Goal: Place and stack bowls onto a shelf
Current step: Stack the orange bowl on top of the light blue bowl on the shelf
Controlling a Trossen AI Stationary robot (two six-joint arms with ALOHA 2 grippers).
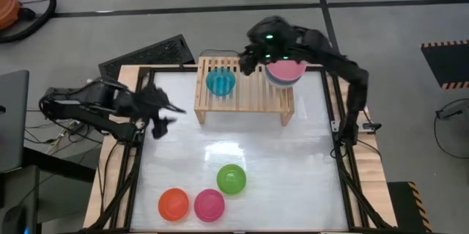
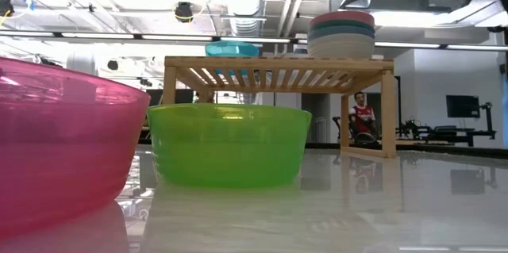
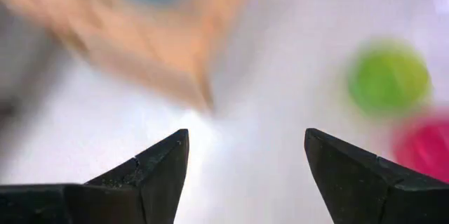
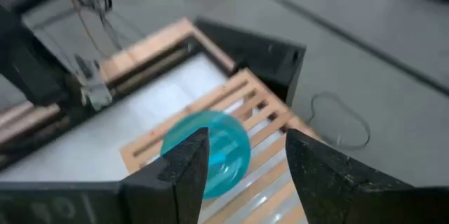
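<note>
The light-wood slatted shelf (image 1: 245, 94) stands at the table's far side. On it, the cyan bowl (image 1: 220, 81) sits left and a stack of larger bowls (image 1: 284, 72), pink on top, sits right. Lime green bowl (image 1: 231, 178), red-orange bowl (image 1: 174, 204) and magenta bowl (image 1: 209, 204) rest upright near the front edge.

We count one wooden shelf (image 1: 245, 96) and two robot arms, each with one gripper. On the shelf we see one cyan bowl (image 1: 220, 81) and one stack of larger bowls (image 2: 341, 34), about four. On the table we count three bowls: lime green (image 1: 231, 178), red-orange (image 1: 174, 204) and magenta (image 1: 209, 204).
</note>
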